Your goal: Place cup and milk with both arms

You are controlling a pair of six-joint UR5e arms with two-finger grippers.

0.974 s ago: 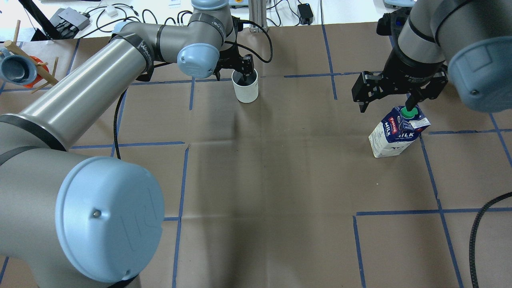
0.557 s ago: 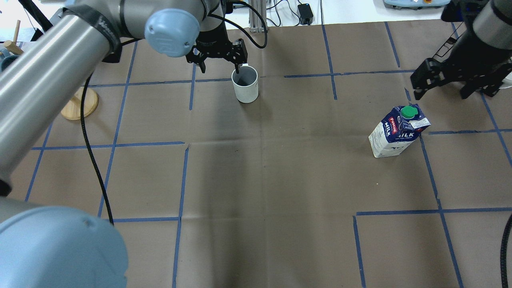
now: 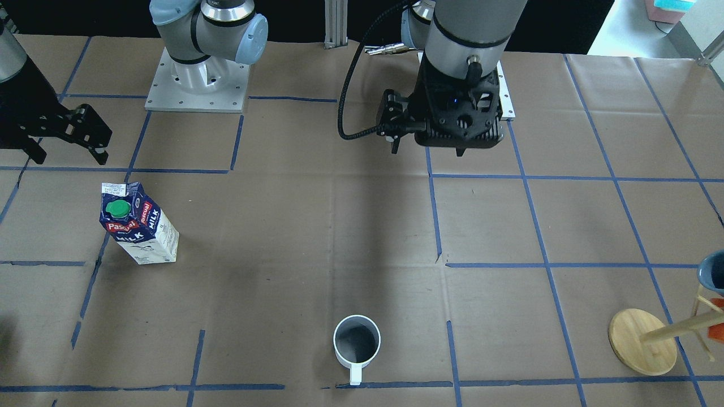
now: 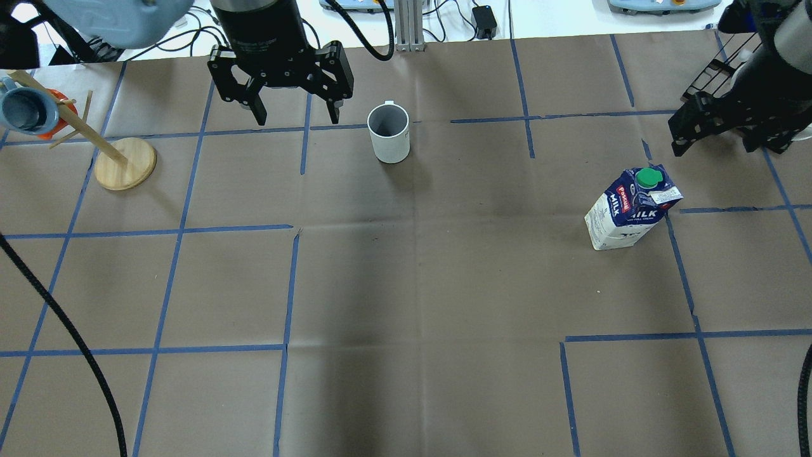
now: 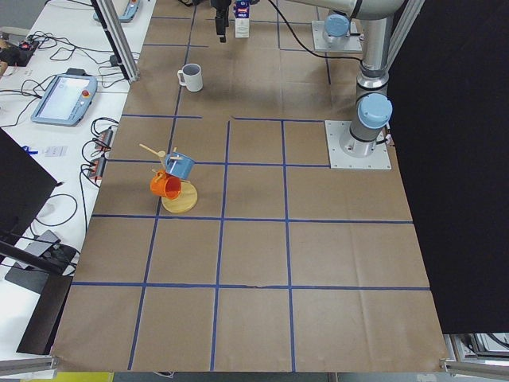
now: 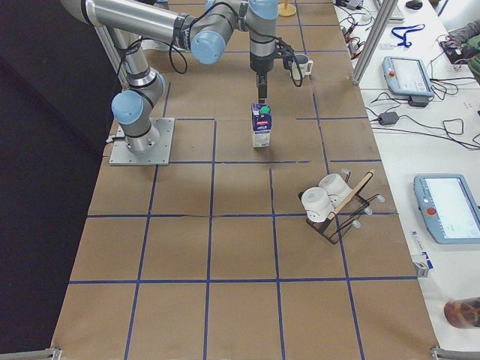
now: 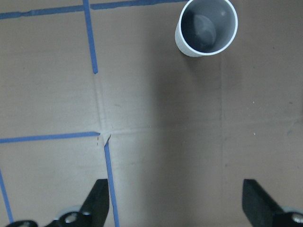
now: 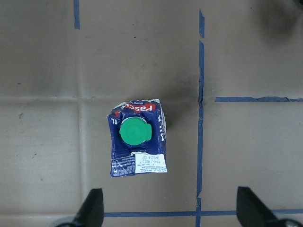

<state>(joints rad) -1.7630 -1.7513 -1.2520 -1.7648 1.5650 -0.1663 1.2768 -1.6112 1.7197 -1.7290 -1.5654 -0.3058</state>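
The white cup [image 4: 389, 132] stands upright on the brown table, its handle towards the far side; it also shows in the front view [image 3: 356, 343] and the left wrist view [image 7: 207, 27]. My left gripper [image 4: 297, 117] is open and empty, raised to the left of the cup. The blue and white milk carton [image 4: 631, 209] with its green cap stands upright on the right; it also shows in the front view [image 3: 137, 223] and the right wrist view [image 8: 137, 137]. My right gripper [image 4: 723, 136] is open and empty, raised beyond the carton to its right.
A wooden mug tree [image 4: 125, 163] with a blue cup [image 4: 25, 111] and an orange one stands at the far left. A black rack with white mugs [image 6: 330, 202] stands near the table's right end. Blue tape lines cross the table. A black cable [image 4: 63, 330] hangs at the left.
The left gripper has risen from the cup's rim and moved left. The right gripper has moved right from over the carton's cap. Cup and carton have not moved.
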